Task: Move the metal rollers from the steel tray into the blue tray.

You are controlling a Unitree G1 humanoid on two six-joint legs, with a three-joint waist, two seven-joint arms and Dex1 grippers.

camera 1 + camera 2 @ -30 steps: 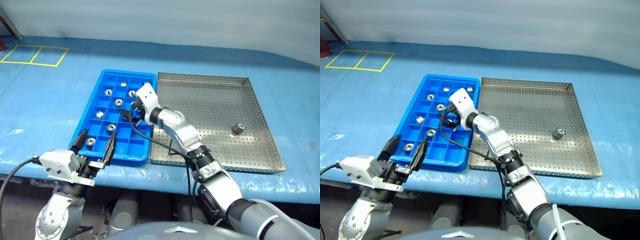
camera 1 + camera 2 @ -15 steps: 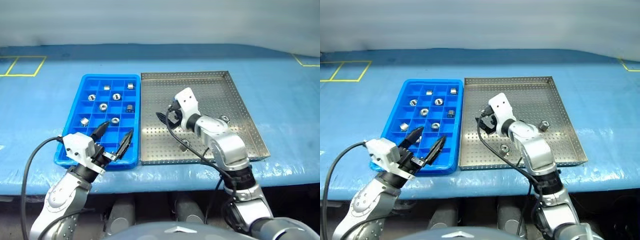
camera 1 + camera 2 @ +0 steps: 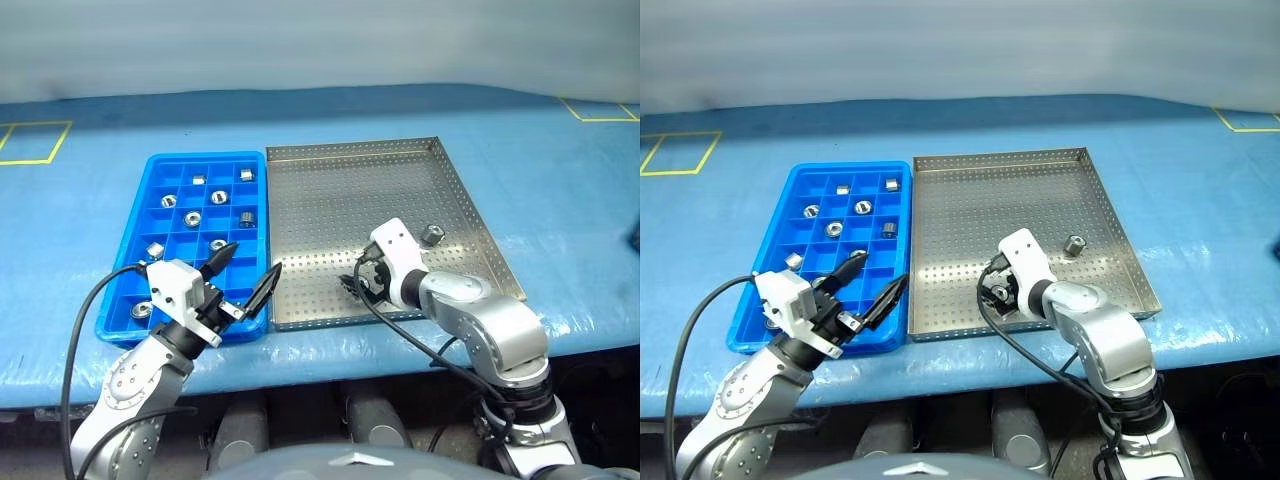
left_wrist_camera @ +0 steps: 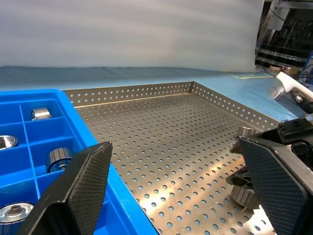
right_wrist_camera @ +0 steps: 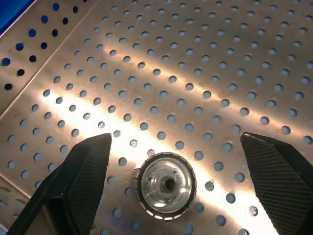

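The steel tray [image 3: 340, 190] lies to the right of the blue tray [image 3: 152, 165] on a blue-covered table. Two metal rollers remain on its perforated floor. One roller [image 3: 432, 235] sits near the right rim. The other roller [image 5: 166, 184] lies near the front rim, between the wide-apart fingers of my right gripper [image 3: 995, 291], which is open and points down at it. Several rollers [image 3: 193, 216] sit in the blue tray's compartments. My left gripper [image 3: 252, 266] is open and level above the blue tray's front right corner, holding nothing.
Yellow tape squares [image 3: 30, 140] mark the table cover at the far left, and another [image 3: 595, 108] at the far right. A black cable [image 3: 80, 320] loops from the left wrist. The table's front edge runs just below both trays.
My right gripper has left the blue tray, crossed right and toward the front over the steel tray, and dropped to the roller by the front rim. The head view has turned; the left gripper moved right.
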